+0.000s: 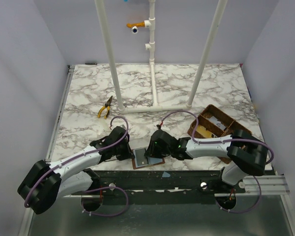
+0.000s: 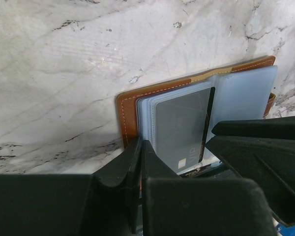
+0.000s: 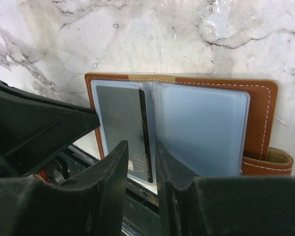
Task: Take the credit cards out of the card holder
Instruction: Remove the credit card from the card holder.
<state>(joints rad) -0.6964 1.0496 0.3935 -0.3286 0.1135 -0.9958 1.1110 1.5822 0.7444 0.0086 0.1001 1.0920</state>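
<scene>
The card holder [image 1: 141, 161], a brown leather bifold, lies open at the table's near edge, its blue-grey clear pockets [image 3: 201, 128] facing up. A dark grey credit card [image 3: 119, 118] marked VIP sits in the left pocket, and its right edge sticks out past the pocket. My left gripper [image 2: 140, 143] is shut on the holder's left brown cover [image 2: 128, 113], beside the card [image 2: 182, 123]. Over the card's right edge my right gripper [image 3: 141, 145] stands with a narrow gap between its fingers, and the card's dark stripe shows through that gap. Both grippers [image 1: 129, 152] [image 1: 153, 152] crowd the holder.
A brown divided box [image 1: 210, 107] with flat cards inside stands at the right. Yellow-handled pliers [image 1: 105, 108] lie at the back left, and a white pipe frame [image 1: 152, 105] stands on the table's middle. The holder's snap tab [image 3: 268, 160] points right. A dark rail runs below the table edge.
</scene>
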